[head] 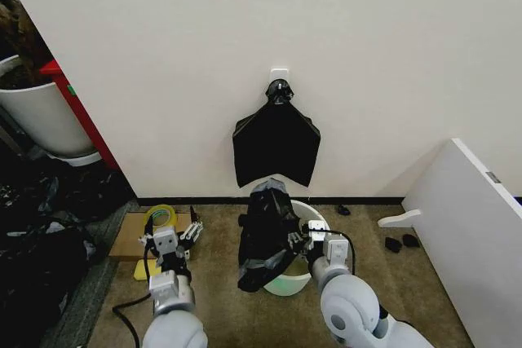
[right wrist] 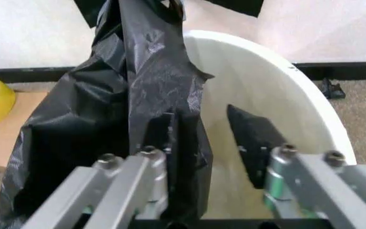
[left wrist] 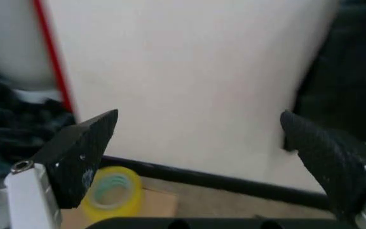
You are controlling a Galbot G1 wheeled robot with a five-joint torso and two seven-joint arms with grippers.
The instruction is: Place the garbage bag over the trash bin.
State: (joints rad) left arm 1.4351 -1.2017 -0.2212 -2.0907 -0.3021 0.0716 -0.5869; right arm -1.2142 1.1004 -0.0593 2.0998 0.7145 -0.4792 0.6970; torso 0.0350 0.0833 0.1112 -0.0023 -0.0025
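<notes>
The cream-white trash bin [head: 303, 281] stands on the carpet by the wall. The black crinkly garbage bag [head: 265, 238] is draped over its left rim and hangs down the outside. In the right wrist view the garbage bag [right wrist: 106, 114] covers one side of the trash bin [right wrist: 278, 90] while the rest of the mouth shows bare. My right gripper [head: 295, 240] [right wrist: 208, 138] is closing at the bin's mouth. One finger presses against a fold of the bag and the other is inside the bin. My left gripper [head: 189, 234] [left wrist: 202, 148] hangs open left of the bin, holding nothing.
A flat black bundle [head: 276, 144] hangs from a wall hook above the bin. A yellow tape roll [head: 161, 216] [left wrist: 110, 193] lies on cardboard [head: 130, 238] at the left. A big white pot [head: 41, 116] and dark bags [head: 41, 250] stand farther left. A white board [head: 473, 218] leans at right.
</notes>
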